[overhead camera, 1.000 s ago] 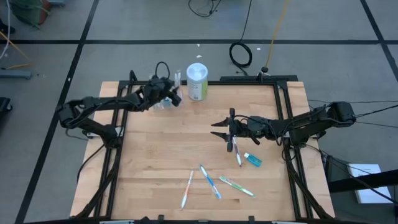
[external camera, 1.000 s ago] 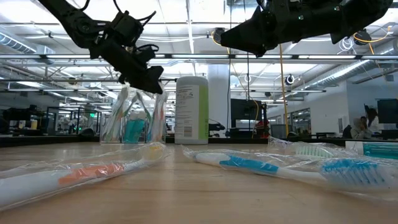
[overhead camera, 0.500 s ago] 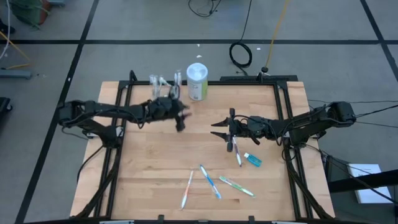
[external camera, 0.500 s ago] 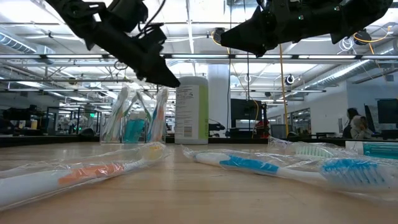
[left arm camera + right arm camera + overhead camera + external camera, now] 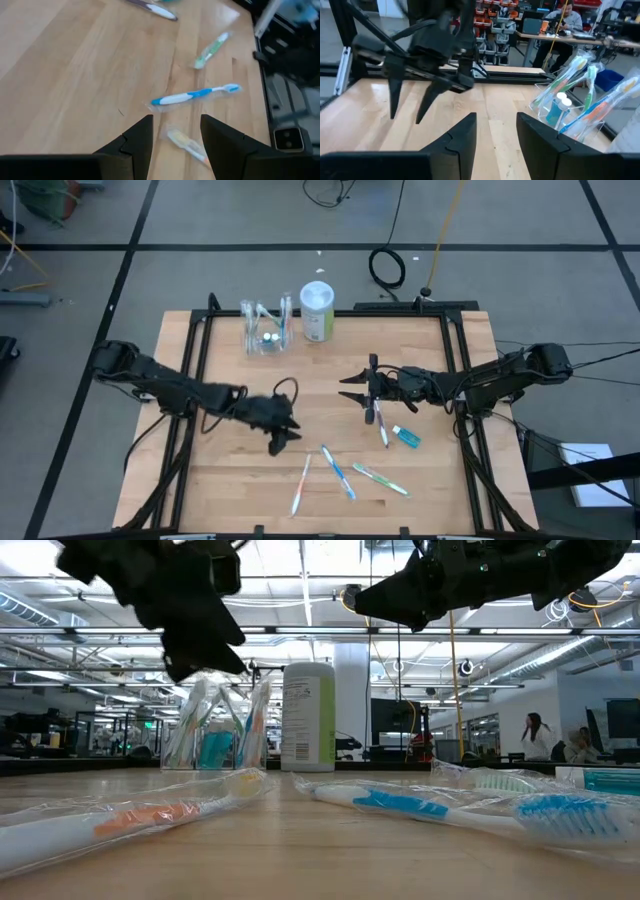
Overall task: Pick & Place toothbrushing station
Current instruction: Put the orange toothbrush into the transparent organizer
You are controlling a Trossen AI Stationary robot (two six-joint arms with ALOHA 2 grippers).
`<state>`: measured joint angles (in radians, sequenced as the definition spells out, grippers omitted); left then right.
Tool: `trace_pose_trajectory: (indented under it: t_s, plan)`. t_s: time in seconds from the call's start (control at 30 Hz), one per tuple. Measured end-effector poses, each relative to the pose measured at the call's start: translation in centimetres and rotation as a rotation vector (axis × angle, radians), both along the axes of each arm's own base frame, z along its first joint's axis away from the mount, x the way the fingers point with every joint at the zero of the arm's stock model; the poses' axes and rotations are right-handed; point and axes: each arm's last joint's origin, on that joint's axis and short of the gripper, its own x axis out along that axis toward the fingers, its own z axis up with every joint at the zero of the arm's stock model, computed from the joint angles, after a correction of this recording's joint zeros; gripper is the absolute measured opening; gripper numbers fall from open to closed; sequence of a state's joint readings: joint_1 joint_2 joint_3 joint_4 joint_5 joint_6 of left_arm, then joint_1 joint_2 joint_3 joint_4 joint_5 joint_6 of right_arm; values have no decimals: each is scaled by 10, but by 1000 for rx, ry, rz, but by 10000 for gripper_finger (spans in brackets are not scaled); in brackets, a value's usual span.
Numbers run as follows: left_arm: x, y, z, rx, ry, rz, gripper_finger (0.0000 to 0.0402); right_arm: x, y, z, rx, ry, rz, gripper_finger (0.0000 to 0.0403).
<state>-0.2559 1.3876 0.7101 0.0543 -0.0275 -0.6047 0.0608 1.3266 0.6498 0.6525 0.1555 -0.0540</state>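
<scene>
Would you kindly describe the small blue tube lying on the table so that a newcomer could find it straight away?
Start at the wooden table in the high view and go to its right half, just below the right pincer. The small blue tube lies flat there, beside a toothbrush. Unlike the slim wrapped toothbrushes around it, it is short, stubby and solid turquoise-blue.

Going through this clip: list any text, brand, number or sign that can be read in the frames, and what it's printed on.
Nothing can be quoted.
White canister: a green patch and rows of small print on its label, too small to read.
Small blue tube on the table: any print too small to read.
Wrapped toothbrushes: no lettering legible.
Clear plastic cup: no marking visible.
Room shelves and screens behind: no sign readable.
</scene>
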Motion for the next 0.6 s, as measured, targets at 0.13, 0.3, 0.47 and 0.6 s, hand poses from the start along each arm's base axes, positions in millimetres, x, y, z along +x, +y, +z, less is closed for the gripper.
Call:
trace_pose_trajectory:
  t_s: [0.13, 0.3, 0.47, 0.6]
  plan:
    - [-3, -23, -5, -5, -3, 38, 170, 0, 0, 0, 104, -10, -10, 130]
    - [6, -48, -29, -75, 8, 21, 170, 0, 0, -1, 214, -13, -22, 130]
    - [23, -68, -66, -72, 153, 52, 170, -1, 2, -5, 312, 21, -32, 130]
    - [41, -77, -86, -10, 251, 92, 170, -2, 11, -8, 370, 50, -10, 130]
